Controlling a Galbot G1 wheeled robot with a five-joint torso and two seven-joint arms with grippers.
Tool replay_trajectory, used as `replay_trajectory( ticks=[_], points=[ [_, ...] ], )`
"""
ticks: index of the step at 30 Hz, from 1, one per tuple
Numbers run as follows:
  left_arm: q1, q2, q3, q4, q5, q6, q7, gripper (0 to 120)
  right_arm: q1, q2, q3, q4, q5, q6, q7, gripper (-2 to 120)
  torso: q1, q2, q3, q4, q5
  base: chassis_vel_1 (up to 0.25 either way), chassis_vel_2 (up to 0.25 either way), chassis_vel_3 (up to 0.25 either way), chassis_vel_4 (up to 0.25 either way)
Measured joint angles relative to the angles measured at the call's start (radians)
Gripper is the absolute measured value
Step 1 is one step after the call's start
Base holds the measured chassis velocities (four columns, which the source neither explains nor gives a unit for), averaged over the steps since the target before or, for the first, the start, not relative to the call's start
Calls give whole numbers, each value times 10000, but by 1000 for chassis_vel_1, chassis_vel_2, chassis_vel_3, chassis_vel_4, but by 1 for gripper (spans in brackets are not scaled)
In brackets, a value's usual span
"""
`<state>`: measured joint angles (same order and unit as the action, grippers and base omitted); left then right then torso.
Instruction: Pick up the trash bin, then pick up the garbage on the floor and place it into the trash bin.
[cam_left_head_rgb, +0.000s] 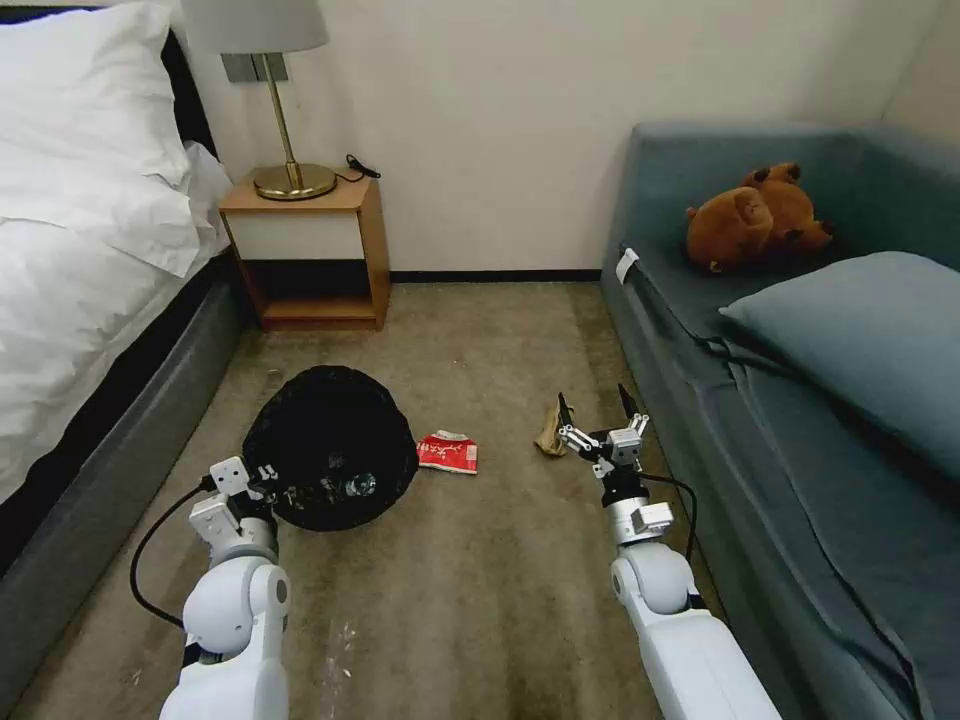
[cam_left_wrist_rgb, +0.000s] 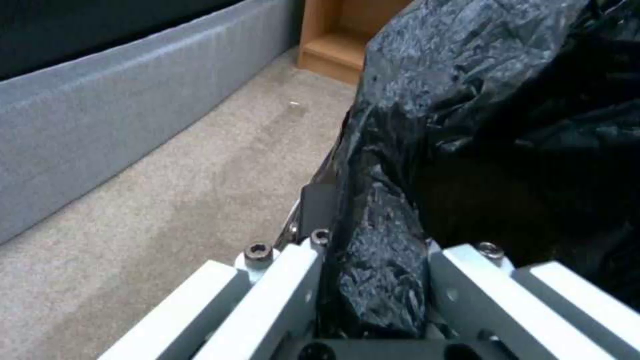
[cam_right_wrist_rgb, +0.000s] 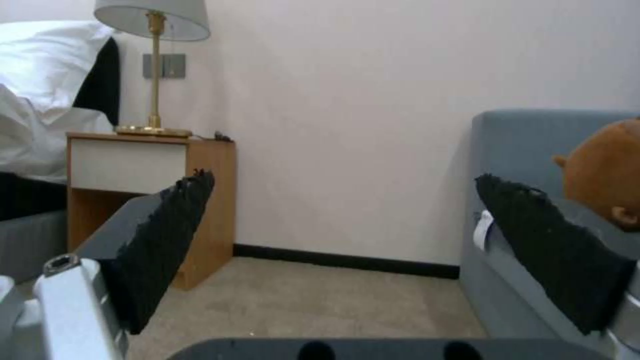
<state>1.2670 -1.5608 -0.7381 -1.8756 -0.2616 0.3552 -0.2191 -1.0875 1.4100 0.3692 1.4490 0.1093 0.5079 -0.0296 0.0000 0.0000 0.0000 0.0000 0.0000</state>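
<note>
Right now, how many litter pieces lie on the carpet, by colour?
Red-and-white packet: 1, beside the trash bin in the left gripper
Tan-brown scrap: 1, by the open right gripper
Total: 2

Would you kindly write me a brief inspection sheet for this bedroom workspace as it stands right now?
Surface: beige carpet, faintly stained.
Job's things: trash bin with black liner, rim clamped in the left gripper; something shiny lies inside. Red-and-white packet on the carpet beside the bin; tan scrap on the carpet by the right gripper.
Clutter: brown plush toy on the sofa.
Grippers: left shut on the bin's rim; right gripper open, empty, above the floor next to the scrap.
Cables: black cable loops at each wrist; a cord on the nightstand.
Surroundings: bed left, lamp, blue sofa right, with a cushion.
</note>
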Motion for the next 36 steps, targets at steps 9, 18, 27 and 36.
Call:
replay_trajectory(
  ticks=[9, 18, 27, 36],
  points=[
    [25, -2, 10, -33, -1, -8, -4, 2, -6, -60, 28, -9, 47, 0, -45, 100, 0, 0, 0, 0, 0, 0, 0, 0, 0],
    [21, -27, 46, -37, 31, -10, -5, 2, -16, -65, 93, -26, 60, 24, -132, 100, 0, 0, 0, 0, 0, 0, 0, 0, 0],
    [53, -26, 26, -36, 36, -31, 3, 2, -55, -72, 165, -71, 88, 71, -299, 99, 0, 0, 0, 0, 0, 0, 0, 0, 0],
    [43, -35, 21, 6, 78, -102, 41, 2, -45, -78, 179, -84, 109, 87, -321, 99, 0, 0, 0, 0, 0, 0, 0, 0, 0]
  ],
)
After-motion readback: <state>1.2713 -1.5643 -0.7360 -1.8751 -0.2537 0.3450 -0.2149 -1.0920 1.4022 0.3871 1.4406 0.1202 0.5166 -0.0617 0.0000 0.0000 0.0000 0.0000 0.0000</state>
